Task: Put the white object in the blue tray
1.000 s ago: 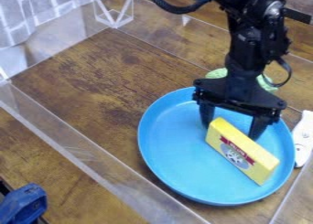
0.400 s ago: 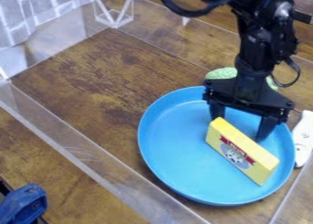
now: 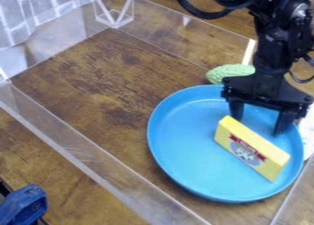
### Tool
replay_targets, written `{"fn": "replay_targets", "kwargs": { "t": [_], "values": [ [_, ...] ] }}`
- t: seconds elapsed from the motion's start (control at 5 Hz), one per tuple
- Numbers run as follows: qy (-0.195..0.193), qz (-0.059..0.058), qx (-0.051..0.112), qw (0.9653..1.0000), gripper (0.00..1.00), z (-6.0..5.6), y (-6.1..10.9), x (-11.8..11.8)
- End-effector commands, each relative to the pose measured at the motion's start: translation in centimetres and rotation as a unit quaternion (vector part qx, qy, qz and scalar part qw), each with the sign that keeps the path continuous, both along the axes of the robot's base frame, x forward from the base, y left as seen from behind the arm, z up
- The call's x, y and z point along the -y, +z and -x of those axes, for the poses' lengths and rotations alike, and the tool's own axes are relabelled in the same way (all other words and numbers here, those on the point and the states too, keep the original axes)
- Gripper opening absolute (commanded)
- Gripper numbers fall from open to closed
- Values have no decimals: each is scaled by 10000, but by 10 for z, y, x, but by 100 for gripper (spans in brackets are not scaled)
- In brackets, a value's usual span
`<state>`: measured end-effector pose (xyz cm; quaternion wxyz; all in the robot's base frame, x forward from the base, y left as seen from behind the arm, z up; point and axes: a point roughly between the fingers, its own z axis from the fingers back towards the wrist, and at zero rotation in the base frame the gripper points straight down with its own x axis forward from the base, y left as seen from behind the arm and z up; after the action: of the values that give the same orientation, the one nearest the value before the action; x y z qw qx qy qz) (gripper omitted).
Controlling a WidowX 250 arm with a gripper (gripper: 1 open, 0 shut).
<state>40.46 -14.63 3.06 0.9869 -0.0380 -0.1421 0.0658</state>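
Blue plastic it was, the big one: the tray (image 3: 185, 141) filled the lower right of the frame, shallow-rimmed and stiff by its look. Over its upper right side hung the black claw (image 3: 262, 117), fingers spread, nothing between them! Below sat the yellow block (image 3: 252, 149), red-and-white label on its side face, inside the tray. And the prize? Far right edge of the frame, the white object (image 3: 307, 129), just outside the tray's rim, partly hidden by the claw. Slim, likely light, rigid, perhaps slick on its rounded ends; across the narrow middle looked the place to pinch, gently, lest it skid away.
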Motion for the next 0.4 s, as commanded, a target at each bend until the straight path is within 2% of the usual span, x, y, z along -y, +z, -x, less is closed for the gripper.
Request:
{"fn": "replay_targets", "kwargs": {
  "t": [0.0,0.2],
  "values": [
    [93,29,134,9999,100,-2,-2,6],
    [252,5,126,9996,100,-1,-11,2]
  ]
}}
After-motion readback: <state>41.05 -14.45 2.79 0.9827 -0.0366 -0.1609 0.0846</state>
